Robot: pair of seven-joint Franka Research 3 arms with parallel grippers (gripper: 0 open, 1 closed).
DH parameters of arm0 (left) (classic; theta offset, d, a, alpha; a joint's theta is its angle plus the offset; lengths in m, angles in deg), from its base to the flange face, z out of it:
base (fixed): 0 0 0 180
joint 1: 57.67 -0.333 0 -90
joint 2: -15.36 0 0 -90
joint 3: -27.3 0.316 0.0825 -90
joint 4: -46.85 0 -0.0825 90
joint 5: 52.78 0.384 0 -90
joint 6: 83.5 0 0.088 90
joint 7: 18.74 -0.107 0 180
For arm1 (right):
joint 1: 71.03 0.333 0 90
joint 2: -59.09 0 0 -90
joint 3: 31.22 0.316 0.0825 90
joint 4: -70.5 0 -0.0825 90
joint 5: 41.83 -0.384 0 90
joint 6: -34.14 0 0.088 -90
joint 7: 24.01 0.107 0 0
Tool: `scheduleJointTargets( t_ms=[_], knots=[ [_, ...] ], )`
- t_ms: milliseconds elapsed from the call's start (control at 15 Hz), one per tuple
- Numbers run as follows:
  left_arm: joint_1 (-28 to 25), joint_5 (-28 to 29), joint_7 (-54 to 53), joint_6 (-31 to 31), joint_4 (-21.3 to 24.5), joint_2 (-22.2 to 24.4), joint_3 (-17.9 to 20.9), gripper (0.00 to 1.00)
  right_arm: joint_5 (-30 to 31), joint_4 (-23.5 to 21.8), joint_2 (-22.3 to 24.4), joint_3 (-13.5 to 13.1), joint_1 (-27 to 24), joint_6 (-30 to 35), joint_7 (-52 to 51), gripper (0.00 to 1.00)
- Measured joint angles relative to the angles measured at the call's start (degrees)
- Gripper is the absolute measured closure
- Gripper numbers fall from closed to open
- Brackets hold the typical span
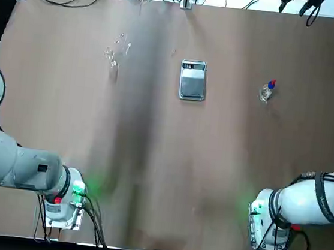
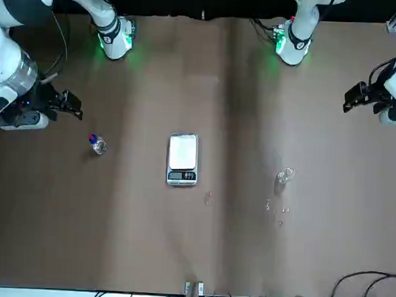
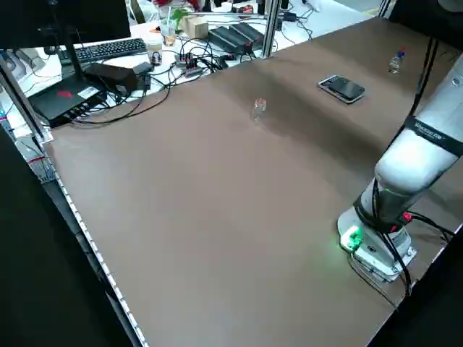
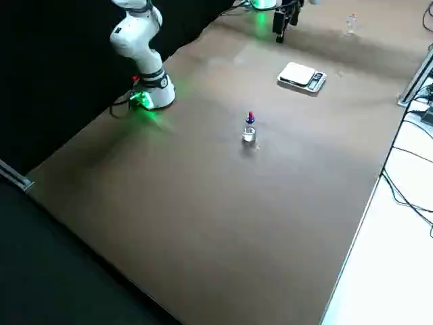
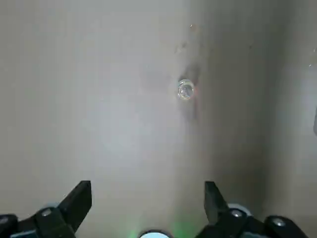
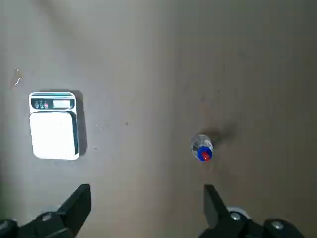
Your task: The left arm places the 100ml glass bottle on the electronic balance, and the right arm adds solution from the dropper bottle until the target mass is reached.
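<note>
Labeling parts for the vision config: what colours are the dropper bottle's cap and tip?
Blue cap, red tip; shows best in the right wrist view.

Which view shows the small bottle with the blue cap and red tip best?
The right side view: the clear bottle with blue cap and red tip stands upright there, body, cap and tip all distinct. The top, front and left side views show it smaller; the right wrist view, mostly from above. The left wrist view lacks it.

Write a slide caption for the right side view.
Silver rectangular balance and clear blue-capped dropper bottle stand apart on the brown table.
</note>
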Motion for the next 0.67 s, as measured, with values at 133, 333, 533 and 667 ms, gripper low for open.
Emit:
scheduleJointTargets(
  t_ms=[133,333,533,667],
  knots=[
    [-0.04,0.0,-0.09,-0.11,0.0,-0.06,0.0,0.0,0.23,-0.12,0.0,-0.25,-0.76,0.01,0.08,0.0],
    [-0.07,-0.35,-0.04,-0.41,0.05,-0.25,0.02,0.0,0.23,-0.17,0.0,-0.38,-2.15,0.02,0.07,0.0],
    [-0.07,-0.38,-0.05,-1.25,0.17,-1.82,0.02,0.0,0.23,-0.18,0.0,-0.4,-2.71,0.48,0.07,0.0],
    [-0.08,-0.39,-0.04,-4.43,0.45,-3.81,0.03,0.0,0.23,-0.18,0.01,-0.4,-2.75,0.85,0.07,0.0]
  ],
)
